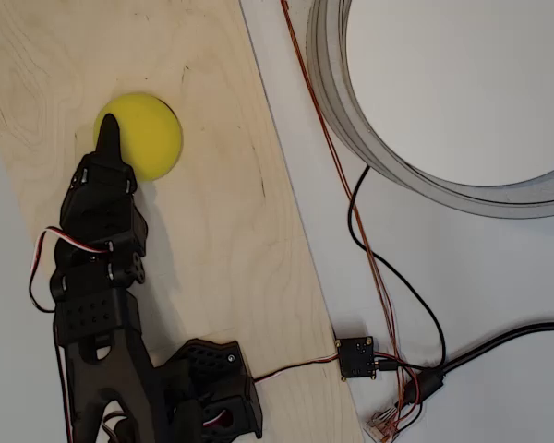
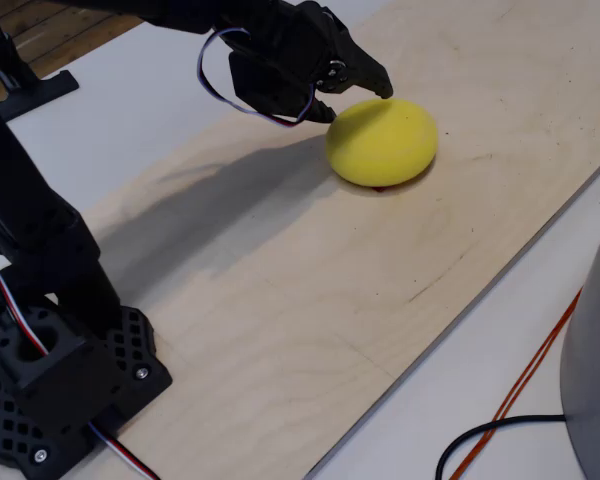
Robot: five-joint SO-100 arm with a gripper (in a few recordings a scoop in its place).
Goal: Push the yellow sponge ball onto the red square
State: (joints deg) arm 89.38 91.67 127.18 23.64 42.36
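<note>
Ball (image 1: 146, 131) in the overhead view is resting on the pale board (image 1: 212, 231), near its upper left part, with the black gripper (image 1: 109, 129) overlapping the ball's left edge from below. The fingers are appearing as one narrow dark point, but they are part open, pressing rather than grasping. No red is showing around the ball from above, which is suggesting the square is lying underneath it.

Fixed view: the ball (image 2: 382, 141) is sitting on the board (image 2: 280, 300) with the gripper (image 2: 376, 88) touching its upper left shoulder, fingertips apart. A thin sliver of the red square (image 2: 382, 187) is peeking out just under the ball's lower edge, so the ball is probably covering the target already.

Risks from here, as a judgement: the tip is contacting the ball high and off centre, so any further push is likely rolling the ball off the square toward the right of this view. Downward pressure is likely squeezing the foam, and the ball may be springing sideways when released. Lifting away carelessly may be dragging the ball along.
</note>
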